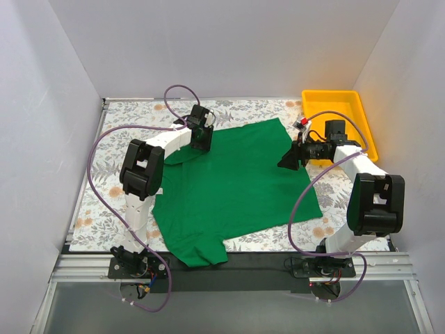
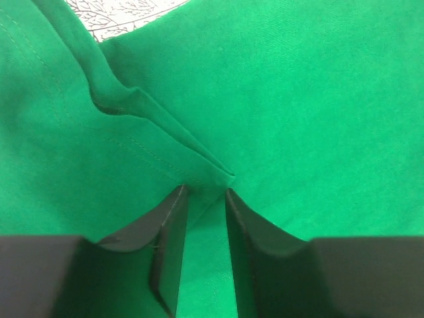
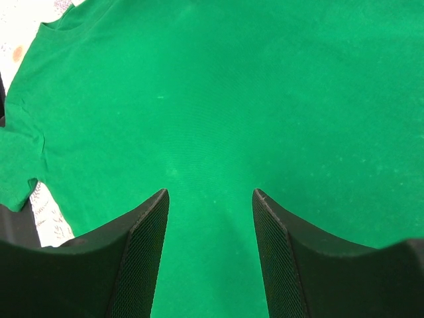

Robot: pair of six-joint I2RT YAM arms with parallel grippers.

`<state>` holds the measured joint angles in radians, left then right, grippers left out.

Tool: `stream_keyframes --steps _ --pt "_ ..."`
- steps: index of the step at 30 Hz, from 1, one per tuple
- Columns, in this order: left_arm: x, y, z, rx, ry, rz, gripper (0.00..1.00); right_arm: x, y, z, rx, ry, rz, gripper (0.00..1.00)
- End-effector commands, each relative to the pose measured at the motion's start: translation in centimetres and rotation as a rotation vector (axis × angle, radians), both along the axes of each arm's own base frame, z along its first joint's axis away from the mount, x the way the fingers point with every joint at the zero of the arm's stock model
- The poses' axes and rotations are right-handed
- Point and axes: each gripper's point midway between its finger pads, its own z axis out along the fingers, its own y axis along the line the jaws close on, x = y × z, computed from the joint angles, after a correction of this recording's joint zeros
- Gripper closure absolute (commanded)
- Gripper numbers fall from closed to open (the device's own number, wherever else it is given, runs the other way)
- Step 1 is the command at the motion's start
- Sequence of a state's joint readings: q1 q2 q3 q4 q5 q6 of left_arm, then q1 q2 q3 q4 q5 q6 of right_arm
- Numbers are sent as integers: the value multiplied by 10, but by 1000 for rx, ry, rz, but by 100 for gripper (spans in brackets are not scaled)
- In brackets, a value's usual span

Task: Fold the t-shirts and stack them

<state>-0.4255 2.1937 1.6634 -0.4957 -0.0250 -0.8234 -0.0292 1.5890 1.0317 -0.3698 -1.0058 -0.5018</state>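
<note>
Big picture first: the floral-patterned table [image 1: 243,110] carries one plain green soft cloth short-sleeved t-shirt [image 1: 236,188]. It is spread mostly flat mid-table, skewed, with its far-left sleeve folded in over the body and its lowest part hanging at the near edge between the two arm bases. Well off to the far right sits the yellow plastic tray [image 1: 330,94], clear of the cloth.

Now the arms. The left gripper [image 1: 201,142] is down on the shirt's far-left shoulder area. The left wrist view shows its jaws drawn almost together, and a raised ridge of green cloth [image 2: 165,126] runs straight into the narrow gap. That reads as letting go of the fold.

The right gripper [image 3: 211,193] hovers over the shirt's right side with its jaws part open, and nothing is between them.

So the first fold, of the far-left sleeve, looks to be already made. To do the next one well, both sides need a bite on the cloth's edge before anything lifts. Both arms should then rise level and carry the edge across together. A lone left-hand pull would likely drag and bunch the shirt.
</note>
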Motion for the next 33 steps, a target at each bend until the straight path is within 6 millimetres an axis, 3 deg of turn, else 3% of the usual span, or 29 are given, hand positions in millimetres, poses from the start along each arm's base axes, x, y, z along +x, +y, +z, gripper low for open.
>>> stream_keyframes --steps 1,16,25,33 --pt "4 -8 34 -43 -63 -26 70 2 1 8 25 -12 18 40" --pt "7 -10 13 77 -65 -20 69 2 0 5 27 3 21 40" --pt "8 -1 6 179 -90 7 69 1 0 4 30 8 23 40" --pt "12 2 4 222 -108 23 74 1 -1 2 33 18 26 41"
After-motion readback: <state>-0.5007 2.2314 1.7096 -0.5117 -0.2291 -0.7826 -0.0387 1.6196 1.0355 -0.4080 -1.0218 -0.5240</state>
